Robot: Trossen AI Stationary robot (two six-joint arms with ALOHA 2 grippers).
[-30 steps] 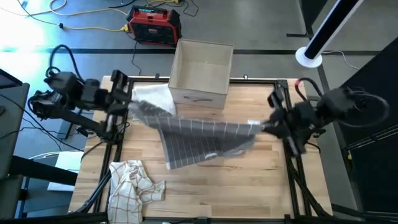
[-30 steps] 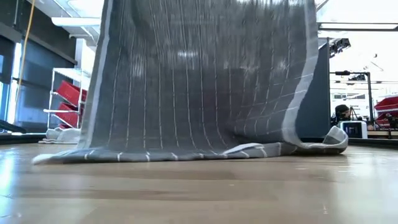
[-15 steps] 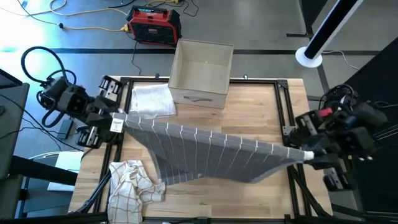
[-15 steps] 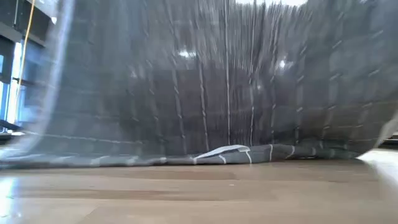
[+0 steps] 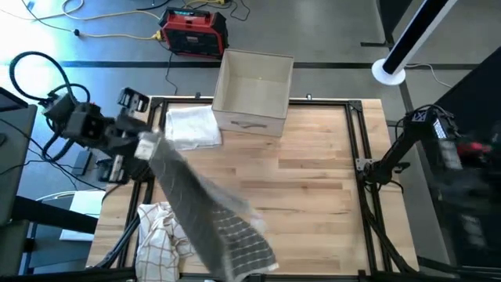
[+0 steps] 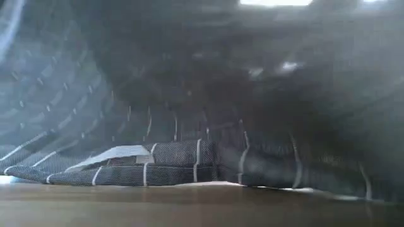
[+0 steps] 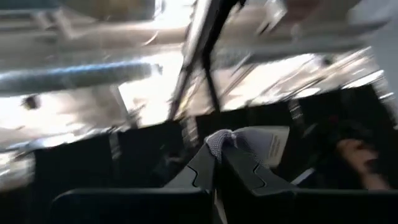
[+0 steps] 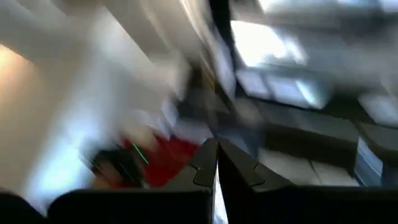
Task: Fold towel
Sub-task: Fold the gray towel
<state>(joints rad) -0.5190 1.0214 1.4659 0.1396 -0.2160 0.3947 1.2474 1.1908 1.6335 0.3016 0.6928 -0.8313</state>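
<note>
The grey towel (image 5: 210,218) with thin white lines runs as a narrow, bunched strip from my left gripper (image 5: 147,146) at the table's left edge down to the near edge. Its lower end (image 6: 158,165) lies on the wood and fills the low view. My left gripper (image 7: 217,149) is shut on it. My right arm (image 5: 458,168) is out past the table's right edge, blurred. In its wrist view my right gripper (image 8: 216,149) is shut with nothing between the fingers. My left gripper pinches a corner of the towel (image 7: 219,137) between its two fingers, right beside the white label (image 7: 268,144). The cloth bunches at the fingertips; I cannot tell how many layers. The towel slopes down from the hold, and its far end (image 5: 243,254) rests on the table near the front edge.
A cardboard box (image 5: 252,90) stands at the table's far edge, with a folded white towel (image 5: 192,125) to its left. A crumpled checked cloth (image 5: 160,231) lies at the near left corner. The table's bare wood (image 5: 313,180) stretches across the middle and right.
The two grippers drew apart and pulled the towel out wide across the table. Then my right gripper let go and swung out past the right edge. The freed right end fell and swung to the near left; the towel now trails from my left gripper alone.
</note>
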